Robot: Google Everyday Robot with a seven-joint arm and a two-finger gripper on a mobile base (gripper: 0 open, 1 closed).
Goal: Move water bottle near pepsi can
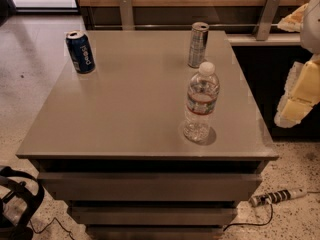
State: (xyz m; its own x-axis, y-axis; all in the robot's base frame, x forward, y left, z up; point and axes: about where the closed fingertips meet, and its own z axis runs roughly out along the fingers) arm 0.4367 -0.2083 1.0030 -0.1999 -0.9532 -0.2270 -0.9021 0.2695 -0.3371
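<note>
Grey tabletop, water bottle upright, apart from claw (state unclear) at right edge

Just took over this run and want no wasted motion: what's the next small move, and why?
Probably move the gripper, at the right edge above the tabletop, toward the water bottle. The bottle stands upright, ungrasped, at the front right, far from the pepsi can at the back left.

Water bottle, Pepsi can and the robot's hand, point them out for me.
water bottle (pixel 201 103), camera view, on its red-and-white label band.
pepsi can (pixel 81 54), camera view, on its blue side.
hand (pixel 16 204), camera view, right edge, on its pale body.
</note>
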